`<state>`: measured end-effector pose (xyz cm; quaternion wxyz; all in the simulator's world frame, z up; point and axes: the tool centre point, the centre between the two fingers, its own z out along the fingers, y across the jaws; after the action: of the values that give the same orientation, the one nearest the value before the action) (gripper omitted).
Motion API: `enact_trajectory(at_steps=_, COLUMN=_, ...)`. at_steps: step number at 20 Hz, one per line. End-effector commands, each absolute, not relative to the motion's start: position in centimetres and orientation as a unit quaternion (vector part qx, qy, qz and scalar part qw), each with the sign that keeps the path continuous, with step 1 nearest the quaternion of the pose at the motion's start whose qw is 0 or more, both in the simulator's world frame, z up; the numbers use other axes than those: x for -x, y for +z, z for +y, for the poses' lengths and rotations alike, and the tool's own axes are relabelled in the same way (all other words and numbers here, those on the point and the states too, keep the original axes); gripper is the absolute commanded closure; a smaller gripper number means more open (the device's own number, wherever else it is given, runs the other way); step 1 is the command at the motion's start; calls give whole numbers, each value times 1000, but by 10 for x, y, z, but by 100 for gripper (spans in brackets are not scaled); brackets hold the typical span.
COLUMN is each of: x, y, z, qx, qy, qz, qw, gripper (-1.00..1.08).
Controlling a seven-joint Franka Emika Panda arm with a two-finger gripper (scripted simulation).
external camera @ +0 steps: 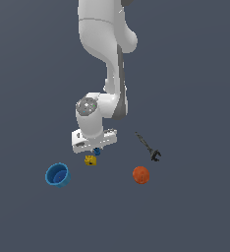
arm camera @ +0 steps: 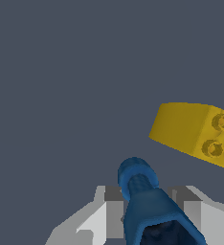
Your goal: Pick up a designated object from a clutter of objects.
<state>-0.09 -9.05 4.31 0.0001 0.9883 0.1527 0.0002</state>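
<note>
My gripper (arm camera: pixel 145 210) sits low over the dark-blue peg (arm camera: pixel 139 179) — peg between the fingers, yellow block (arm camera: pixel 193 129) just beside. Whether the jaws have clamped, I cannot tell. Advice: confirm a centred squeeze, then lift straight — avoid nudging the block.

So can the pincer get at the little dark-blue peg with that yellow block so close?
Probably yes: the pincer already straddles the dark-blue peg, and the yellow block sits off to one side, apart from it.
</note>
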Motion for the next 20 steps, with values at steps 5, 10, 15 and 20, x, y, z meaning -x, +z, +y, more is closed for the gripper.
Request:
enact_trajectory(at_steps=5, x=1, y=44, z=-90, qx=-988, qy=0, qz=153, qw=0, gripper=108)
enact_trajectory(at_steps=10, x=5, y=52, z=-83, qx=-988, qy=0, qz=153, qw=0, gripper=108)
enact_trajectory(at_steps=15, x=12, y=70, z=-69, qx=-988, qy=0, qz=153, qw=0, gripper=108)
enact_trajectory(at_steps=20, x=24, y=97, z=-46, qx=-988, qy=0, qz=153, qw=0, gripper=108)
